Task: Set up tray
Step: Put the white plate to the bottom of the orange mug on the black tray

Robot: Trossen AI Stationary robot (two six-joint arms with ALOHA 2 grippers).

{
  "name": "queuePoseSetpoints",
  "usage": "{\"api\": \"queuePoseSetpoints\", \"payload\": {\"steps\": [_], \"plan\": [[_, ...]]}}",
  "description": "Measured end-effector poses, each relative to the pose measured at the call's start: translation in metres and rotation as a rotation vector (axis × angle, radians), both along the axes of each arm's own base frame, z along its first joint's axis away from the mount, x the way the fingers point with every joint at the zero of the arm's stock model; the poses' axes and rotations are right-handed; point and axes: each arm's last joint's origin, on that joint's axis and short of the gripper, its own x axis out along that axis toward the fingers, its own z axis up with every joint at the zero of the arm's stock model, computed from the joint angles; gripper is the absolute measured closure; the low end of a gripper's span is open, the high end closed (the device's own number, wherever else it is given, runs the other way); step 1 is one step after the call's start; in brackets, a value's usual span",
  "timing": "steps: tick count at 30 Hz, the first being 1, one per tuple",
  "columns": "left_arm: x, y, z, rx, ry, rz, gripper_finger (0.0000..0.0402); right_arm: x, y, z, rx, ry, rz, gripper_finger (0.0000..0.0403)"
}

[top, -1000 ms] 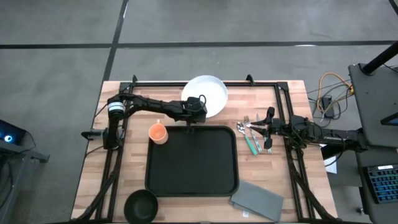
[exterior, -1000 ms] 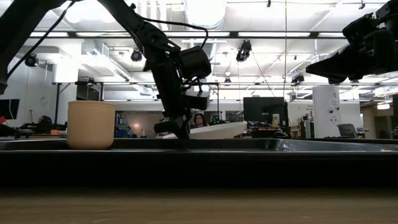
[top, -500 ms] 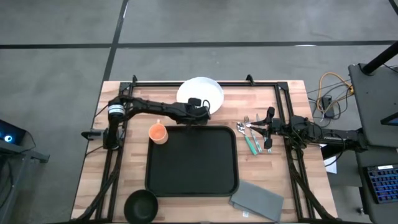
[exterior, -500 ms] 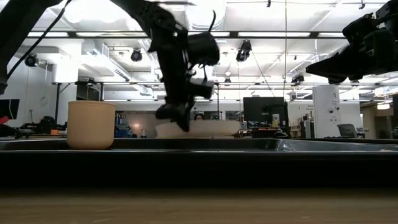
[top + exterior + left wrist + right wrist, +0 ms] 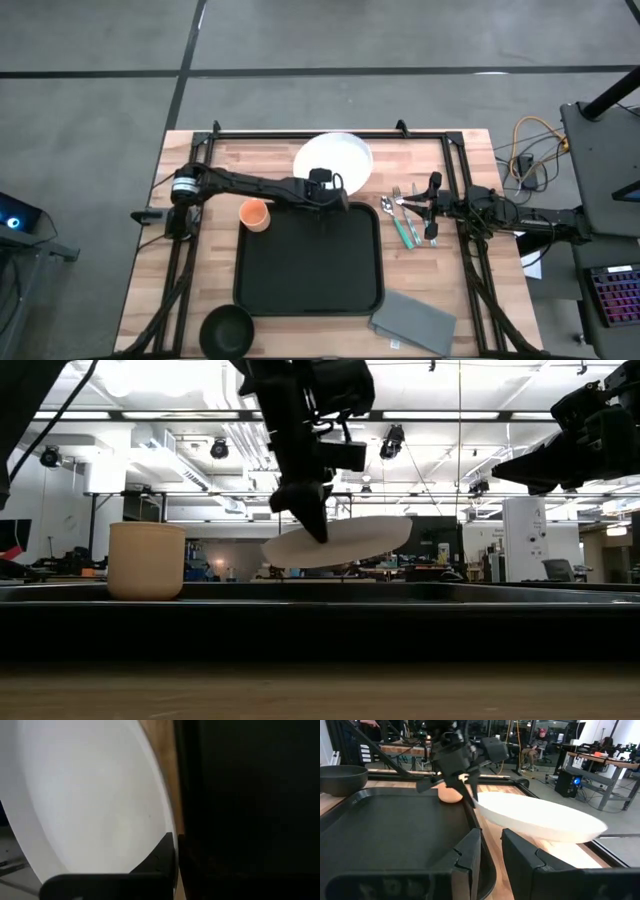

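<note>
While the right gripper (image 5: 432, 203) waits near the table's right edge, just beside a small cluster of cutlery (image 5: 403, 217), its fingers stand a narrow gap apart and hold nothing. The left gripper (image 5: 325, 192) is at the far rim of the tray (image 5: 308, 298), clamped on the near edge of the white plate (image 5: 338, 157). In the low view the plate (image 5: 340, 541) hangs clear of the surface, tilted, with the dark fingers (image 5: 305, 510) pinching its rim from above. The black tray lies flat in the middle of the table. An orange cup (image 5: 254, 213) stands in the tray's far left corner, a black bowl (image 5: 226, 328) sits by its near left corner, and a grey folded napkin (image 5: 414, 321) lies beside its near right corner
</note>
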Motion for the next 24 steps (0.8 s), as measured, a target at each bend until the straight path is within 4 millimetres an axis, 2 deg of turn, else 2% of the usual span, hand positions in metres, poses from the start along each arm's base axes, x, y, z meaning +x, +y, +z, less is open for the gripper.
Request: {"api": "queuePoseSetpoints", "payload": {"steps": [5, 14, 24], "plan": [[-0.007, -0.020, -0.007, -0.021, 0.045, 0.009, 0.0401, 0.000, 0.000, 0.000, 0.000, 0.000, 0.000, 0.0335], [-0.013, -0.063, -0.008, -0.041, 0.054, -0.030, 0.0401, 0.000, 0.000, 0.000, 0.000, 0.000, 0.000, 0.0335], [-0.028, -0.115, -0.010, -0.074, 0.060, -0.037, 0.0401, 0.000, 0.000, 0.000, 0.000, 0.000, -0.001, 0.0335]]}}
